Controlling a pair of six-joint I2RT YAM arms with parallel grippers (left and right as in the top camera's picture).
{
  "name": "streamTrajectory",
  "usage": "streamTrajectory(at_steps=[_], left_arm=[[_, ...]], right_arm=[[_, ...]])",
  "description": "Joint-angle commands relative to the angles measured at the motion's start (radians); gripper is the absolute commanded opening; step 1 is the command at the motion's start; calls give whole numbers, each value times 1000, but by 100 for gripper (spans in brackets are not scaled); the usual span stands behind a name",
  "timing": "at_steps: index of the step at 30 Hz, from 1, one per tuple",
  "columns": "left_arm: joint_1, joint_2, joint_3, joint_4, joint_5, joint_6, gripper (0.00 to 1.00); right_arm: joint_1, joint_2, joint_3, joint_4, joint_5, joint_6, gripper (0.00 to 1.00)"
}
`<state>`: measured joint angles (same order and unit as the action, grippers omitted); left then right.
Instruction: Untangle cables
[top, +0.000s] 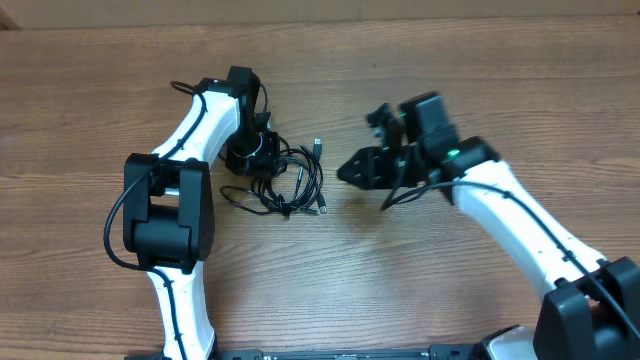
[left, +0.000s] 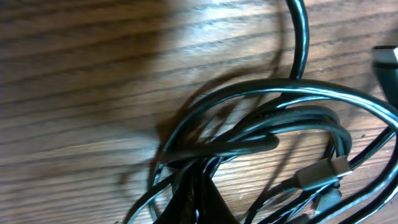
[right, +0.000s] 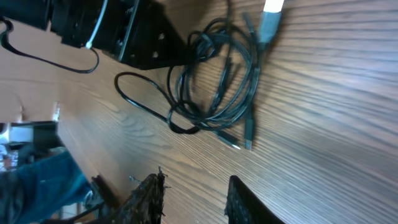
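Left hand, pressed together, pinches strands at the left edge of the tangle of thin black cables. Right hand, fingers spread and empty, hovers to the tangle's right, apart from it. Under the tangle lies the brown wood-grain counter. One small silvery plug sticks out at its upper right.

Lab: two robot arms, wooden table

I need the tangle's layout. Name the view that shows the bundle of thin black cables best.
Right wrist: the thin black cables lie in full view, with loops and plug ends distinct. Overhead shows them small and crowded; left wrist shows only a blurred close-up of some strands.
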<state>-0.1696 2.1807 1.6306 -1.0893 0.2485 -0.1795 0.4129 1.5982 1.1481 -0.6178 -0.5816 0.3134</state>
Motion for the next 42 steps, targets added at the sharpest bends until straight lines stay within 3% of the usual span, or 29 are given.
streamTrajectory(at_steps=[1,7,12,26,27,29,30,31,36,42], left_arm=[[-16,-14,-49,41,15,20,4],[-17,-14,-134,135,85,-22,4],[-17,-14,-137,147,120,-14,4],[-36,-14,-138,145,119,0,4],[-39,-14,-138,144,119,0,4],[-45,-14,-138,145,119,0,4],[-48,-14,-138,145,119,0,4],[-51,-14,-138,145,117,0,4],[-62,-9,-143,153,69,-10,4],[-60,-9,-188,203,-121,-108,4]], right_arm=[[101,9,18,53,190,115,31],[219,87,18,120,261,222,25],[274,160,18,175,258,241,37],[300,347,18,381,248,367,36],[300,354,18,383,245,368,33],[300,357,18,386,239,368,19],[300,357,18,389,236,367,7],[300,354,18,398,223,367,4],[264,318,20,410,106,367,4],[149,151,21,337,14,308,4]])
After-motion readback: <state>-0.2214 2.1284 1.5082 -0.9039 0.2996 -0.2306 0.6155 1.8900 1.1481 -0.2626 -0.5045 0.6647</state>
